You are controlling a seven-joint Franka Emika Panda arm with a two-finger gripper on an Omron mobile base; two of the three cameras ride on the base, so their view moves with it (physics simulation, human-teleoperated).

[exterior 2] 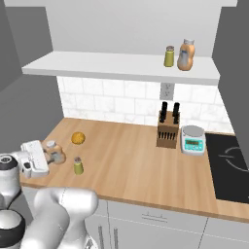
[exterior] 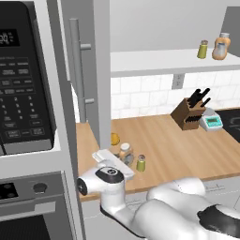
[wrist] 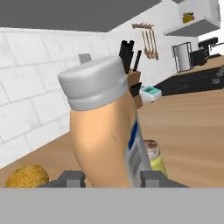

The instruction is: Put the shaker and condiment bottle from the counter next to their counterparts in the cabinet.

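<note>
The condiment bottle (exterior: 124,151) (exterior 2: 52,151), slim and orange with a grey-white cap, stands on the wooden counter near its front left corner. My gripper (exterior: 123,158) (exterior 2: 47,156) (wrist: 111,179) is shut on it, with a dark finger (wrist: 72,178) on either side of the bottle (wrist: 105,131). The yellow-green shaker (exterior: 141,162) (exterior 2: 78,165) (wrist: 154,157) stands just right of the bottle, apart from it. The counterparts, a matching shaker (exterior: 202,48) (exterior 2: 169,56) and a fat orange bottle (exterior: 221,47) (exterior 2: 185,55), stand on the cabinet's white shelf (exterior: 159,61) (exterior 2: 121,65). The cabinet door (exterior: 101,70) hangs open.
A round yellow item (exterior: 115,138) (exterior 2: 78,138) (wrist: 27,176) lies behind the bottle. A knife block (exterior: 190,112) (exterior 2: 168,127) and a small scale (exterior: 211,122) (exterior 2: 193,139) stand at the back right. The black microwave (exterior: 23,79) is on the left and the cooktop (exterior 2: 228,165) on the right.
</note>
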